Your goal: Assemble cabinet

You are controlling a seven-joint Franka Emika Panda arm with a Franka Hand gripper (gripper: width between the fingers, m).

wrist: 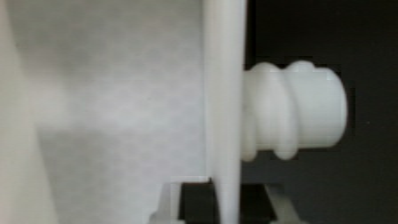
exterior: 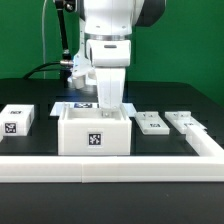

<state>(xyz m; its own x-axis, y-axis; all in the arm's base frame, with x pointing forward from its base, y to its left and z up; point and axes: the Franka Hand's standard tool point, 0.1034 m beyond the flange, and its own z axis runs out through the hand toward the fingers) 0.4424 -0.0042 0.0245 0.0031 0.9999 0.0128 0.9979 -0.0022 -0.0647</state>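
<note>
The glossy white plastic box-shaped cabinet body (exterior: 95, 135) is sitting open-topped at the middle of the black table (exterior: 30, 90), with a black-and-white square tag facing the exterior camera. A flat white tagged panel (exterior: 150, 122) and a second flat panel (exterior: 184, 122) are lying near it on the exterior view's right, and a small white tagged block (exterior: 18, 120) on its left. A long low white border rail (exterior: 120, 166) is running in front.

Only the wrist view, blurred and very close, is showing a thin white wall (wrist: 222, 100) edge-on, with a ridged round white knob (wrist: 302, 110) beside it.

The white robot arm (exterior: 108, 30) is reaching straight down, its gripper (exterior: 108, 104) at the box's rear rim. The fingers are almost together.
</note>
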